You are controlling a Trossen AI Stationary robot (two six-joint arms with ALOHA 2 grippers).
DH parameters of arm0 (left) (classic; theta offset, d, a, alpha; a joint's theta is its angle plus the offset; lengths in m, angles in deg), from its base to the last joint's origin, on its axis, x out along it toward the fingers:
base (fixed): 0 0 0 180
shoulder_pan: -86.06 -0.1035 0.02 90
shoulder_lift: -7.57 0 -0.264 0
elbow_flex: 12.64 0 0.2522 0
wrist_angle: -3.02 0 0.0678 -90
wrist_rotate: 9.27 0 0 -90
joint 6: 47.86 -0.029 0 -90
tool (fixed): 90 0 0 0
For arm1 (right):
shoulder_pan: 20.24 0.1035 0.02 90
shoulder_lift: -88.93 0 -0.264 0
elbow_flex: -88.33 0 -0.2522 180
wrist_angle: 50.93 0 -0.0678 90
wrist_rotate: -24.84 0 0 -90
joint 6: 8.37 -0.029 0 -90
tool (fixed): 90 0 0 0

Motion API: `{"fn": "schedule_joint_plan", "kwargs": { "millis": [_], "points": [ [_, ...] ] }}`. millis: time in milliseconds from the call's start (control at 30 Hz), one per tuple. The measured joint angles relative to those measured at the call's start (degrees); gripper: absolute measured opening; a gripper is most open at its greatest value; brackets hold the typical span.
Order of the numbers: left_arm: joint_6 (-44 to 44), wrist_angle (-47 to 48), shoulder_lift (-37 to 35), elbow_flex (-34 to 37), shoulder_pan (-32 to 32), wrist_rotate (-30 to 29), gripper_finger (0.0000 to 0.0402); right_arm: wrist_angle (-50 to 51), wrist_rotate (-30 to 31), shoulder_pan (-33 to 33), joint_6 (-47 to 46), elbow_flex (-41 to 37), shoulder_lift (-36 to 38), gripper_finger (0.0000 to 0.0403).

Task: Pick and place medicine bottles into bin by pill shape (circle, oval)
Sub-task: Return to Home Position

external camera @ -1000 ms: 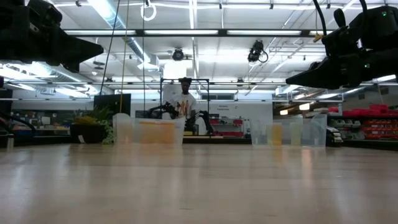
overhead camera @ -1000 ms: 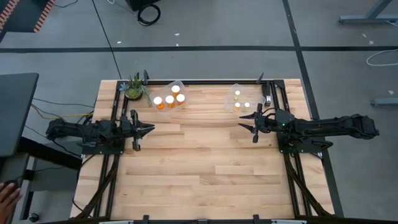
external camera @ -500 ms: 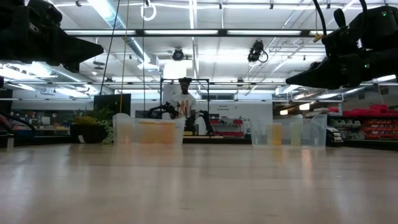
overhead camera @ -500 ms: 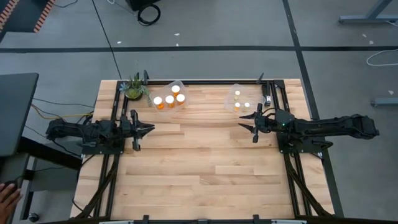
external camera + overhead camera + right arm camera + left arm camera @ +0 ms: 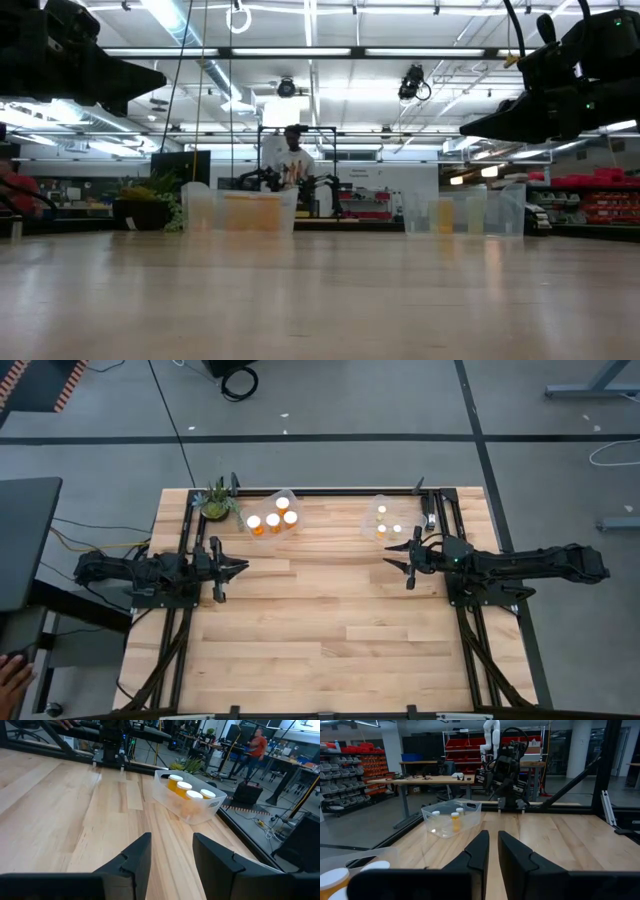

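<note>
High view: medicine bottles [image 5: 272, 521] sit in two clear bins [image 5: 392, 518] at the counter [image 5: 320, 630] far edge, light, rigid, slick plastic, best pinched below caps; left tool [image 5: 240, 568] nearly pressed together, right tool [image 5: 391, 564] slightly spread, both empty.

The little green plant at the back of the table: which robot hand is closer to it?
Left. The left gripper sits just in front of the plant, on its side; the right gripper is far across the table.
</note>
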Motion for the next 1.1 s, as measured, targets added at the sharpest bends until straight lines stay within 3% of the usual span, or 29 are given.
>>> {"fn": "schedule_joint_plan", "kwargs": {
  "millis": [1100],
  "points": [
    [0.0, 0.0, 0.0, 0.0, 0.0, 0.0, 0.0054, 0.0, 0.0, 0.0, 0.0, 0.0, 0.0, 0.0151]
  ]
}}
